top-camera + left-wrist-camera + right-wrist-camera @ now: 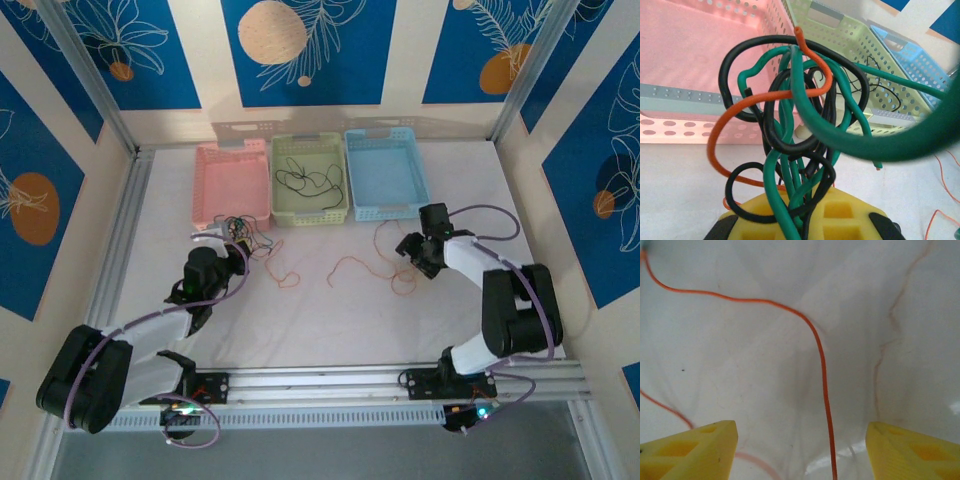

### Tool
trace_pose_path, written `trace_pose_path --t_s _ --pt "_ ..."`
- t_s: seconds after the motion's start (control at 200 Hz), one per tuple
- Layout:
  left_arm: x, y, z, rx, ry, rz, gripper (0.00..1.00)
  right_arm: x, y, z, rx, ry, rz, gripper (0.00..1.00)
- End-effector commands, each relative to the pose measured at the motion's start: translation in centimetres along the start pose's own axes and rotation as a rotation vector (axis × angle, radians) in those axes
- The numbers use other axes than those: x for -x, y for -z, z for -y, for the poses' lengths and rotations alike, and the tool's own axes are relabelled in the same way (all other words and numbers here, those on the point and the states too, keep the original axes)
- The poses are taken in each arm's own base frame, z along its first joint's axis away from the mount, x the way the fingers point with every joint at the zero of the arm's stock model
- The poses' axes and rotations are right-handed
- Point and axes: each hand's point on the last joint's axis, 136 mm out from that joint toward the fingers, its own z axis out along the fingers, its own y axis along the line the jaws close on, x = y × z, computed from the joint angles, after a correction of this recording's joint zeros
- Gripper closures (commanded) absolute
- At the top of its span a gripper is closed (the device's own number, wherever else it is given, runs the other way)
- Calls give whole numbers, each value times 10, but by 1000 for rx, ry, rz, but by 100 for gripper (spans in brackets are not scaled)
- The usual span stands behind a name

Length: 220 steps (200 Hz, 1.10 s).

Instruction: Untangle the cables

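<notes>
A clump of the cables (790, 100), green, black and orange-red, stands up out of my left gripper (805, 217), whose yellow pads are shut on its lower strands. From above, that left gripper (236, 252) holds the clump (240, 228) just in front of the pink basket. My right gripper (800, 452) is open over the white cloth. A single orange cable (822, 370) lies on the cloth and runs between its fingers without touching them. From above, the right gripper (415, 256) sits over loose orange cables (360, 265) at mid-table.
Three baskets stand in a row at the back: pink (235, 180), green (312, 217) with a thin black cable (310, 182) inside, and blue (385, 170). Another orange squiggle (285, 275) lies right of the left gripper. Metal frame posts edge the table.
</notes>
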Motion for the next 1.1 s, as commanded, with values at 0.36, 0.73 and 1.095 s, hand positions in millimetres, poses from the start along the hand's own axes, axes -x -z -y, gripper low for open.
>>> trace_pose_path --t_s 0.36,0.73,1.095 --pt "14 -5 6 -20 13 21 100 17 69 -99 337 171 66 98" --pt "14 -6 7 -23 12 16 100 119 325 -225 743 329 628 100" --pt "14 -7 7 -25 12 14 100 201 397 -300 790 470 976 100"
